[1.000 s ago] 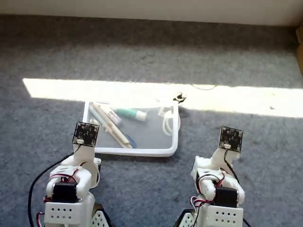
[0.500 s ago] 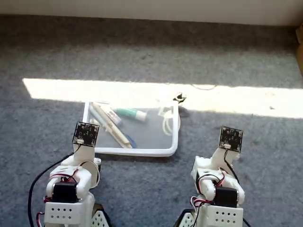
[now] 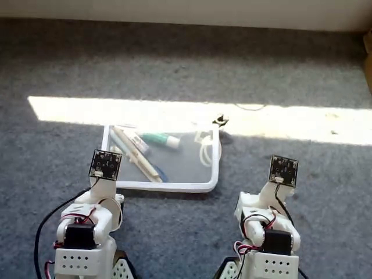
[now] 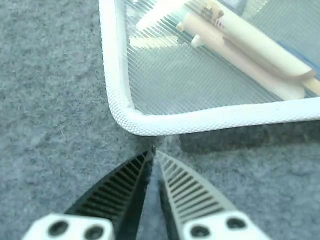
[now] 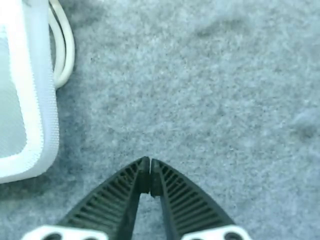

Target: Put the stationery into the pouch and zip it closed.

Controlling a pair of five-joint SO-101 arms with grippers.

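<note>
The pouch [image 3: 168,186] (stationery [image 3: 142,154] inside) is laid on the carpet [image 3: 232,70]. The left hand [image 4: 153,156] is pressed together, empty, by its near left corner; the right hand [image 5: 149,170] likewise, by its near right corner.

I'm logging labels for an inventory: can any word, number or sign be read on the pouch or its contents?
No text is readable.
Dark marks on the cream pen: too blurred to read.
The green and white tube: too small to tell.
The pouch trim: plain white, no print seen.
</note>
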